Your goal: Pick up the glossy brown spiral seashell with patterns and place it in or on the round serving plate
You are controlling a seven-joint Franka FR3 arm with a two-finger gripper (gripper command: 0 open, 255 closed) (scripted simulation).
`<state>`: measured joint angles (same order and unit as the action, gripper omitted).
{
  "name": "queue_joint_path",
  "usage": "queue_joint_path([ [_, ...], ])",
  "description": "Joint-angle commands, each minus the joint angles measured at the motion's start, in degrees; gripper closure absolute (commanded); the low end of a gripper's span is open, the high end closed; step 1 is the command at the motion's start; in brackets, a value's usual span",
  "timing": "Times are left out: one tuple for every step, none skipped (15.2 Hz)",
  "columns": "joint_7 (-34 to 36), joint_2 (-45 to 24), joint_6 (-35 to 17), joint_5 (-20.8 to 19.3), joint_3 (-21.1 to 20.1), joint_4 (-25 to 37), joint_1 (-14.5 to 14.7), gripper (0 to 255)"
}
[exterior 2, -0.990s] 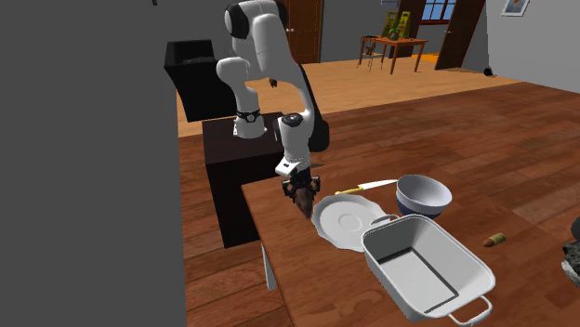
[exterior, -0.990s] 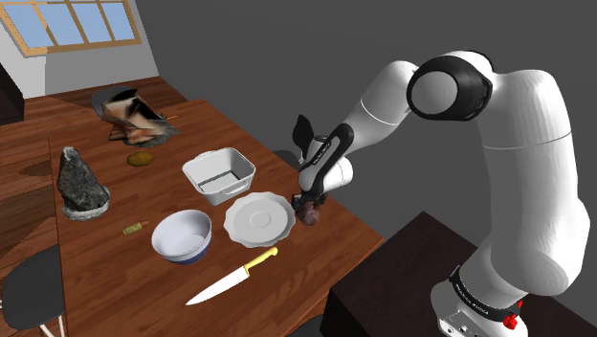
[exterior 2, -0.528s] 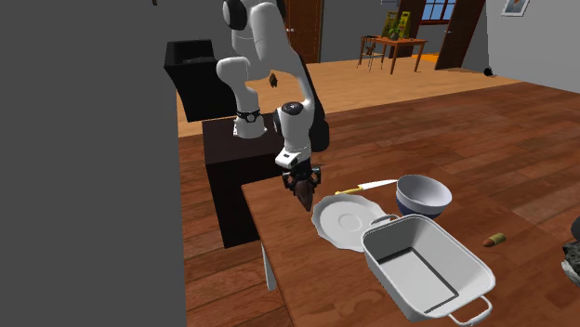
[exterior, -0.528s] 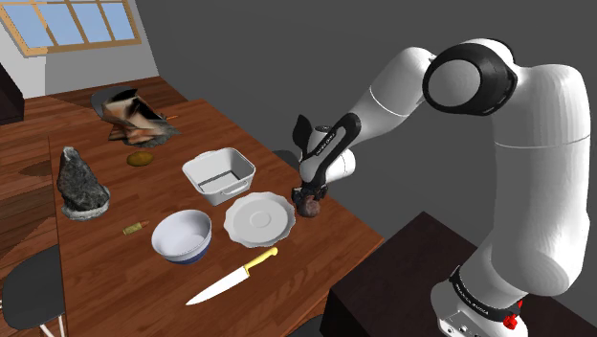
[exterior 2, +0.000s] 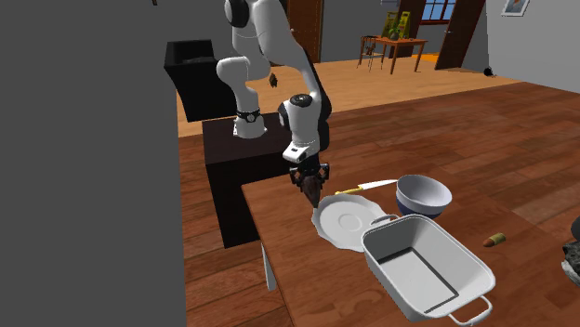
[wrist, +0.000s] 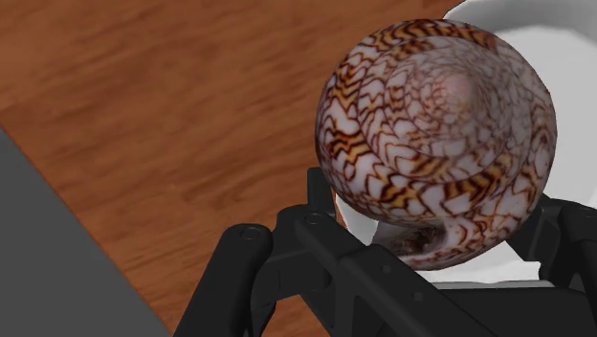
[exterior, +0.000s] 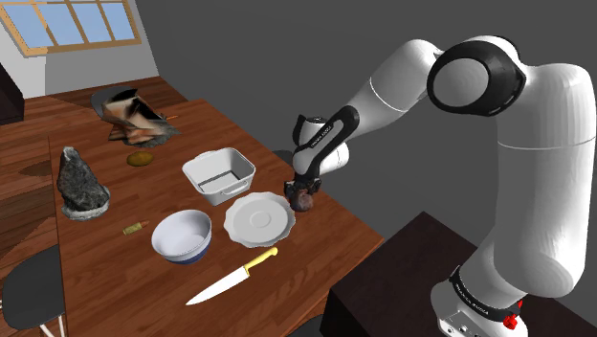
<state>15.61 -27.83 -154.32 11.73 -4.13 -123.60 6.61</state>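
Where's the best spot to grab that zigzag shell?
Around its wide rounded end, coming from above. The seashell tapers to a narrow tip that hangs down, so the broad spiral end gives the fingers two opposite sides to clasp, as the gripper does now.

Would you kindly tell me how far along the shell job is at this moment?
Done: the hand is shut on the shell, which looks lifted off the table. In hand: the shell hangs by the plate rim, partly over it in the wrist view. Left: centre it over the plate, lower and release.
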Motion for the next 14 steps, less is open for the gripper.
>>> queue_joint_path([
  [2.5, -1.7, 1.8, -0.9, 0.4, 3.8, 1.9, 255],
  [3.7, -3.0, 2.8, -1.3, 0.5, 6.1, 2.8, 255],
  [4.8, -4.3, 3.8, -1.6, 0.7, 8.5, 3.7, 255],
  [5.9, -5.6, 4.8, -2.0, 0.8, 10.9, 4.5, 255],
  [6.9, -7.0, 5.8, -2.4, 1.0, 13.5, 5.3, 255],
  [7.9, -8.4, 6.9, -2.7, 1.1, 16.1, 6.1, 255],
  [8.9, -9.8, 8.1, -3.0, 1.3, 18.8, 6.9, 255],
  [9.8, -11.3, 9.3, -3.3, 1.4, 21.6, 7.6, 255],
  [10.8, -12.9, 10.6, -3.6, 1.5, 24.5, 8.3, 255],
  [11.7, -14.6, 11.9, -3.9, 1.6, 27.6, 9.0, 255],
  [12.4, -16.0, 13.1, -4.1, 1.7, 30.2, 9.6, 255],
  [12.3, -16.5, 12.6, -4.1, 1.7, 30.3, 9.6, 255],
  [12.2, -17.1, 12.2, -4.1, 1.7, 30.5, 9.6, 255],
  [12.2, -17.7, 11.8, -4.0, 1.7, 30.7, 9.6, 255],
])
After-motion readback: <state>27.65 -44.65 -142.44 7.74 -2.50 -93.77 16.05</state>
